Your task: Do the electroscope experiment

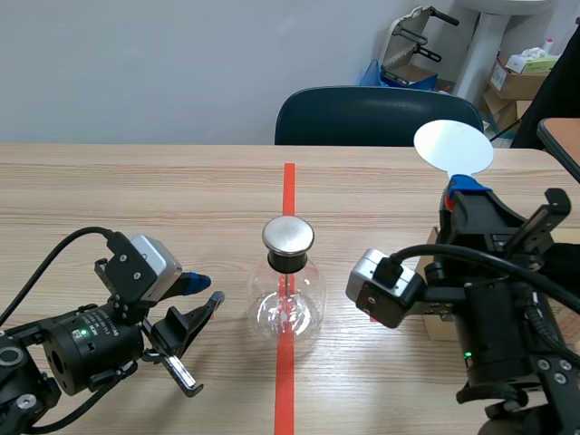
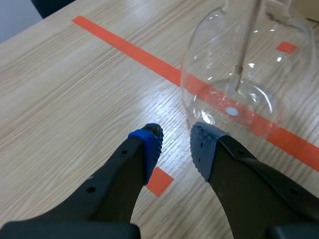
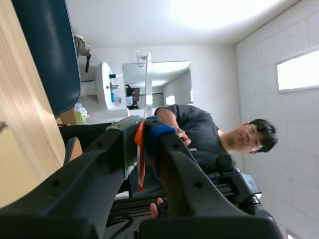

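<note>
Pale wooden table (image 1: 136, 181) carries a red tape line, and the glass-flask electroscope (image 1: 288, 294) with its round metal cap (image 1: 288, 235) stands on that line. Left gripper (image 1: 207, 290) lies low just beside the flask, its fingers slightly spread and pinching nothing. Right gripper (image 1: 467, 188) is raised well apart from the flask, pressed onto the orange handle (image 3: 141, 164) of a white disc paddle (image 1: 453, 148).
</note>
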